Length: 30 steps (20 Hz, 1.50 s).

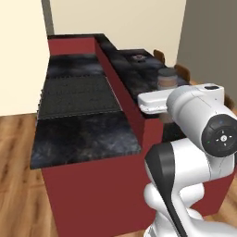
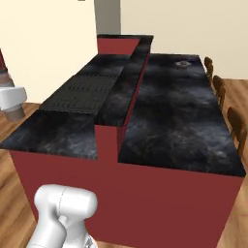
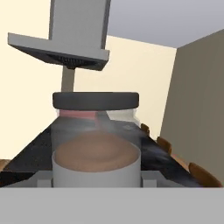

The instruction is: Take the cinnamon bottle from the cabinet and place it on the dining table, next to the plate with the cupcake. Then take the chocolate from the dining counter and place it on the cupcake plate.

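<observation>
Right now the arm is holding the cinnamon bottle (image 3: pixel 96 140) upright, its gripper (image 3: pixel 96 186) pinching the jar low on its sides, in front of the near end of the dark dining table (image 2: pixel 179 121). Far down that table, at its other end, a small plate (image 2: pixel 183 63) is sitting, with wooden chairs (image 2: pixel 236 127) lining the table's right edge.

Kitchen island, cooktop, hood and chairs

A dark red island (image 2: pixel 145 203) carries a black marbled top with a ribbed cooktop (image 1: pixel 78 95) set in it. Wooden chairs (image 2: pixel 238 127) line its right side; a grey hood (image 3: pixel 61 50) hangs above, over a wooden floor (image 1: pixel 16 185).
</observation>
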Tool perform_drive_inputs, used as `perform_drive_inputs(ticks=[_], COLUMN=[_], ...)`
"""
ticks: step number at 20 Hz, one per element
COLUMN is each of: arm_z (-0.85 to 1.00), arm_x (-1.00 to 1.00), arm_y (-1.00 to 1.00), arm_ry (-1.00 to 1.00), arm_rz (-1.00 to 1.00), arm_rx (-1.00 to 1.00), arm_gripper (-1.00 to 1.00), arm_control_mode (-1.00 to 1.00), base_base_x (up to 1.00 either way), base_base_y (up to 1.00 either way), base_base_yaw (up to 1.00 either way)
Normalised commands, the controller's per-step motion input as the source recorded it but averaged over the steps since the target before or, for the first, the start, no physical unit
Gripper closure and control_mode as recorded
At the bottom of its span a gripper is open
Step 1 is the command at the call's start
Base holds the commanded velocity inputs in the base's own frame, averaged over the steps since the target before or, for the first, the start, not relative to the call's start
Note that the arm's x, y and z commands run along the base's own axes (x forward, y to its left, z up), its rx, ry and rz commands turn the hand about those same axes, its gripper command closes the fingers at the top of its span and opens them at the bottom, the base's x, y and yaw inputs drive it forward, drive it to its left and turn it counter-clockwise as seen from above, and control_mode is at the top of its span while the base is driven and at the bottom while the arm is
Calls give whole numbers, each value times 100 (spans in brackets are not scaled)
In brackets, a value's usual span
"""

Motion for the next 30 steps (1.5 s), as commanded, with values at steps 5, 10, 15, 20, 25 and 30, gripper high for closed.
perform_drive_inputs(ticks=[5,10,15,20,25,30], arm_z=[0,0,0,0,0,0], arm_x=[0,0,0,0,0,0], arm_y=[0,0,0,0,0,0], arm_ry=[0,0,0,0,0,0], arm_rz=[0,0,0,0,0,0], arm_rx=[0,0,0,0,0,0], arm_gripper=[100,100,100,100,100,100], arm_control_mode=[100,100,100,100,100,100], base_base_x=[43,23,11,11,16,23], base_base_y=[-60,-67,-69,-68,-66,-62], base_base_yaw=[0,0,0,0,0,0])
